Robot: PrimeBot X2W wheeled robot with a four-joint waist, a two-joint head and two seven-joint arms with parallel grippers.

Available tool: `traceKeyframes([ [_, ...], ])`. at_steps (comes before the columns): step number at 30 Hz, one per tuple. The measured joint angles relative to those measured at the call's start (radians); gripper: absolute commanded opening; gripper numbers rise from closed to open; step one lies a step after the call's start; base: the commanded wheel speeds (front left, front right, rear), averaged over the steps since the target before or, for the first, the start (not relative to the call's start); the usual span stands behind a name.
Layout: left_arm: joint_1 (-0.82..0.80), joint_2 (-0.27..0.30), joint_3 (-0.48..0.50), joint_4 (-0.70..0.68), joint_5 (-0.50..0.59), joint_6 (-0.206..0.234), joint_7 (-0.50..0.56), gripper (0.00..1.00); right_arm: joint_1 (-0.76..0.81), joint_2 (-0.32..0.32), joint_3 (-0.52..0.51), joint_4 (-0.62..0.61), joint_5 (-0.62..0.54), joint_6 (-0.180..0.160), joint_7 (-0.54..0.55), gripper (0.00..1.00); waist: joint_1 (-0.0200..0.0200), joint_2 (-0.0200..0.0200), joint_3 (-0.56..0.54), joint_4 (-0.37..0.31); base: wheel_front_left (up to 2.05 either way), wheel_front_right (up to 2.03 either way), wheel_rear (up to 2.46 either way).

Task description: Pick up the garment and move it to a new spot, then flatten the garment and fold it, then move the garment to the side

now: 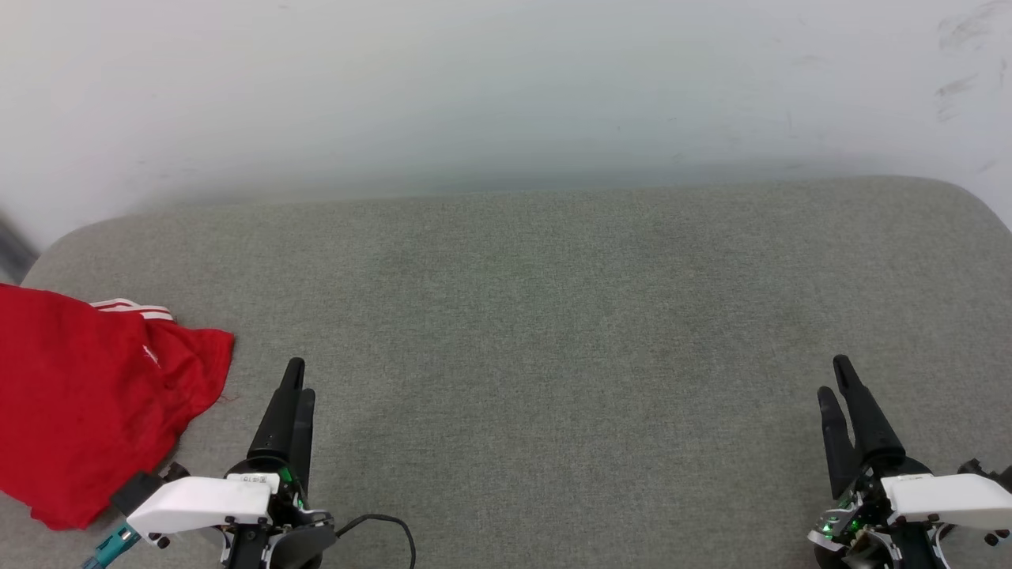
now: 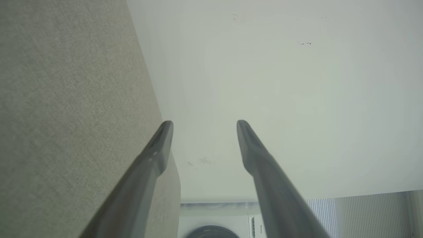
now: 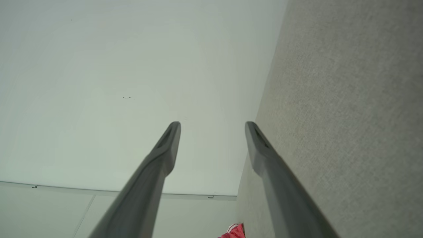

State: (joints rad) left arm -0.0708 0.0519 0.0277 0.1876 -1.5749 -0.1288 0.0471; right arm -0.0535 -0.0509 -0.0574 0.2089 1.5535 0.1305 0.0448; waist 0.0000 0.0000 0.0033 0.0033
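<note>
- L gripper (image 1: 300, 383): fingers are standing apart in its wrist cam w/ nothing between them. It is hovering over the grey padded surface (image 1: 553, 316), tips pointing twd the white wall (image 1: 506, 79).
- R gripper (image 1: 833, 378): fingers are likewise spread wide, gripping nothing, aiming the same way.
- The garment (image 1: 87, 387) is lying bunched to the left of the L gripper, its near edge just beside that gripper's wrist housing and well apart from the R gripper. Striped trim is showing on its far side, and part is running off the head cam's left edge.
- Judging: it is looking bunched, not folded, so pickup is prob. pending; can't say for sure.
- Risk: the L fingers are pointing past the cloth, not at it, so a straight reach would be closing on air or on the padding.
- Risk: thin fabric, so the fingers may be pinching one layer only, leaving the rest dragging or slipping free.
- Risk: the cloth is sitting near the surface's left end, so a nudge from the L wrist could be pushing it off.
- Risk: a black cable (image 1: 379, 525) is looping just right of the L wrist and could be snagging during a swing.
- Risk: the R arm is facing a long cross-reach, possibly crowding the L arm.
- Containers: a washer (image 2: 211, 228) w/ round dark door is sitting beyond the L gripper's tips in its wrist cam; contents can't be told. The garment is lying loose on the surface, not in anything.
</note>
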Motion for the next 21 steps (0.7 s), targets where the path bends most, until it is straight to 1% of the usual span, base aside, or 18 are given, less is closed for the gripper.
traceKeyframes([
  [3, 0.0, 0.001, -0.005, -0.014, 0.016, 0.0, -0.009, 1.0, 0.003, 0.0, 0.003, -0.01, -0.027, 0.0, -0.009, 1.0, 0.0, 0.0, 0.0, 0.001, 0.0, 0.0, 0.0],
  [11, 0.005, -0.001, -0.009, -0.081, 0.142, 0.0, -0.048, 1.0, 0.003, -0.002, 0.008, -0.055, -0.238, 0.0, -0.046, 1.0, -0.0001, 0.0, 0.003, 0.004, 0.0, 0.0, 0.0],
  [21, 0.009, 0.011, -0.041, -0.106, 0.383, 0.0, -0.086, 1.0, 0.003, 0.0, 0.007, -0.098, -0.491, 0.0, -0.081, 1.0, 0.0, 0.0, 0.002, 0.009, 0.0, 0.0, 0.0],
])
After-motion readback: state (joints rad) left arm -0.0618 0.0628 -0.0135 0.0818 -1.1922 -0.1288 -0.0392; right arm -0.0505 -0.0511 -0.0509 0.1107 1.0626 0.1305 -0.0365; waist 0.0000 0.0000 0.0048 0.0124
